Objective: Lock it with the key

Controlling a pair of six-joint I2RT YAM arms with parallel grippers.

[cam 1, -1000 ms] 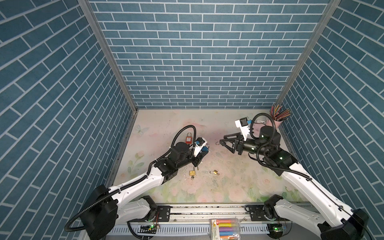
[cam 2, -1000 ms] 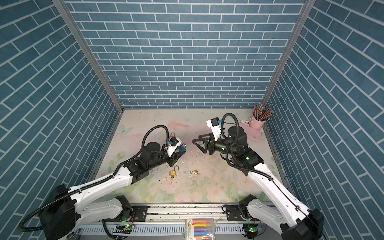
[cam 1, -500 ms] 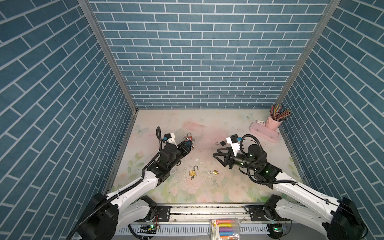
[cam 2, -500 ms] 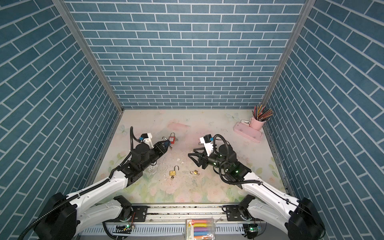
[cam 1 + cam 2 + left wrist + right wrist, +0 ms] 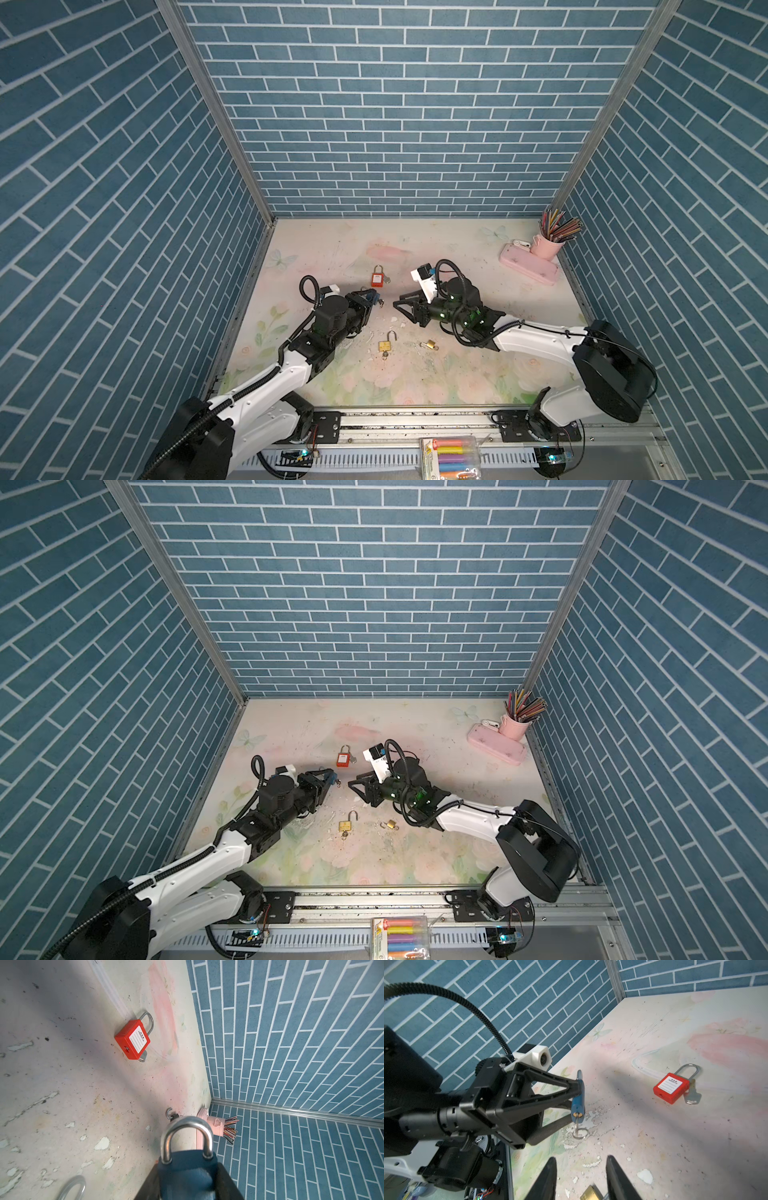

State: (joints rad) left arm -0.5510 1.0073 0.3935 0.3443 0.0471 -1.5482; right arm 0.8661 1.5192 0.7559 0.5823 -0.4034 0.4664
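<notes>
My left gripper is shut on a blue padlock, held well above the table with its steel shackle closed. A key sticks in the padlock's bottom, and its ring hangs in the air. My right gripper faces the padlock from the right, a short gap away. It is open with nothing between its fingers. In both top views the two grippers point at each other near the table's middle.
A red padlock lies behind the grippers with a loose key beside it. A brass padlock with open shackle and a smaller brass padlock lie nearer the front. A pink cup of pencils and a pink case stand back right.
My right gripper has moved down and left toward the blue padlock, and its jaws have narrowed. The left gripper has drawn back a little to the left, still holding the padlock.
</notes>
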